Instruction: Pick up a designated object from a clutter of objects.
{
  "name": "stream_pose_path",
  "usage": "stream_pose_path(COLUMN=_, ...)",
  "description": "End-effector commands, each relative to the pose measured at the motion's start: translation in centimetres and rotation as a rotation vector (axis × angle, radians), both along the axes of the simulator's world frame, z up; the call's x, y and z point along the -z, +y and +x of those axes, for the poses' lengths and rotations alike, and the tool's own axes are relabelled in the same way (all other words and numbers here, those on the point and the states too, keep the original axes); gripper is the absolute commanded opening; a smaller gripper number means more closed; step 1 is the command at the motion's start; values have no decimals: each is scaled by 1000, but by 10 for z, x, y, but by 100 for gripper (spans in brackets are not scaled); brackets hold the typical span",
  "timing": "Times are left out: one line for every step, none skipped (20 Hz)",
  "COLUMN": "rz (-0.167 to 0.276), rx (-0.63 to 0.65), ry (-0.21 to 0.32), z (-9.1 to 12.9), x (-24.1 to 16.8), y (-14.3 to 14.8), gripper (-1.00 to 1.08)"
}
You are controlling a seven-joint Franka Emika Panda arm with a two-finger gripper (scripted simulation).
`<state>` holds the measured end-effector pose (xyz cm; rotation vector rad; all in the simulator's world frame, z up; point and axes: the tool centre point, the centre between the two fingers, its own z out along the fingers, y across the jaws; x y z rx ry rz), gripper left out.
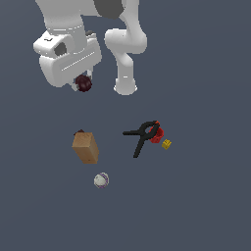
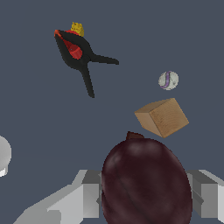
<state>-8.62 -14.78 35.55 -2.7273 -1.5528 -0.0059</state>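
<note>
Gripper (image 2: 144,197) was clenched on the dark maroon bumpy round ball (image 1: 84,83), held btwn its fingers, lifted well above desk (image 1: 206,196) clutter.

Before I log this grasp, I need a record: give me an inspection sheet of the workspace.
Surface: plain dark grey floor.
Job's thing: dark maroon ball between the gripper fingers, lifted.
Clutter: brown box; whitish ball apart from it; black-and-red clamp with tiny yellow cube beside it.
Gripper: shut on the maroon ball.
Cables: nothing seen.
Surroundings: nothing seen besides the white arm.
</note>
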Motion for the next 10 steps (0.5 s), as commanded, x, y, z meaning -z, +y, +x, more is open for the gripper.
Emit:
stream_pose_path(rz=0, rx=0, ry=1, z=-9, x=-22, y=-19, gripper=-100)
stream_pose_path(rz=-1, rx=0, ry=1, z=-12, x=-29, y=-26, gripper=-100)
stream_pose_path(rz=-1, rx=0, ry=1, z=-15, x=-37, y=-32, gripper=-100)
stream_pose_path(rz=-1, rx=0, ry=1, z=-17, x=-44, y=-39, gripper=-100)
stream_pose_path(rz=-2, rx=0, ry=1, z=-20, x=-50, y=-44, gripper=-100)
stream_pose_path(rz=-2, rx=0, ry=1, z=-22, x=-56, y=-50, gripper=-100)
stream_pose_path(rz=-3, rx=0, ry=1, z=-24, x=-61, y=-55, gripper=-100)
stream_pose_path(rz=-3, rx=0, ry=1, z=-25, x=-66, y=-59, gripper=-100)
stream_pose_path(rz=-4, rx=0, ry=2, z=-27, x=-71, y=-63, gripper=-100)
stream_pose_path(rz=-4, rx=0, ry=2, z=-28, x=-75, y=-67, gripper=-100)
